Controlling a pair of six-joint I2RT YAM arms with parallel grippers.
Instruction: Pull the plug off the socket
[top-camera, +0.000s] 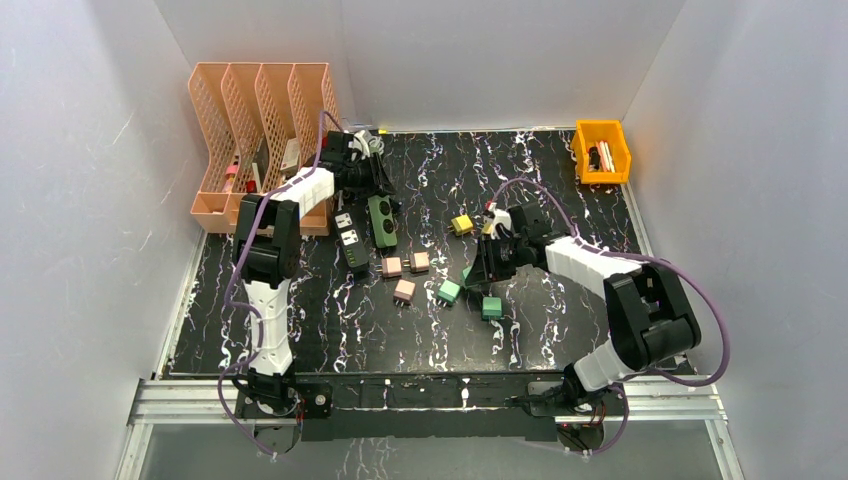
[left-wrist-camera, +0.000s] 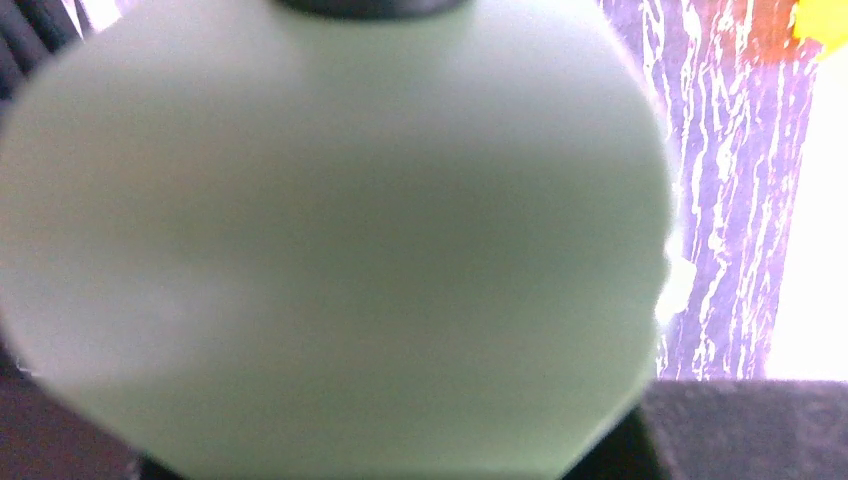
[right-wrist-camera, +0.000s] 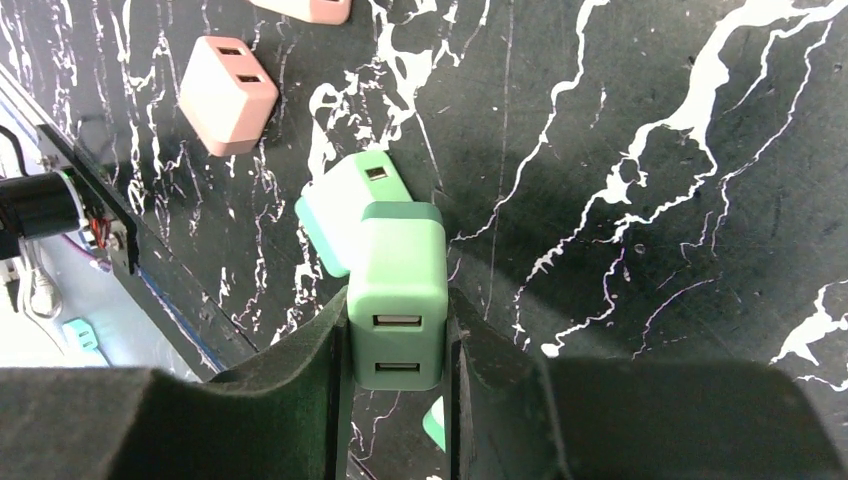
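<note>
Right tool (right-wrist-camera: 398, 300) gripping green plug (right-wrist-camera: 400, 255), two USB ports (right-wrist-camera: 398, 322) — facing camera

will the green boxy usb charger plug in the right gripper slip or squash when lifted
The green boxy usb charger plug looks like rigid moulded plastic, so it probably won't squash. Its smooth sides could slip, though the right gripper has padded fingers flat against both sides. Being compact, it's likely light.
</note>
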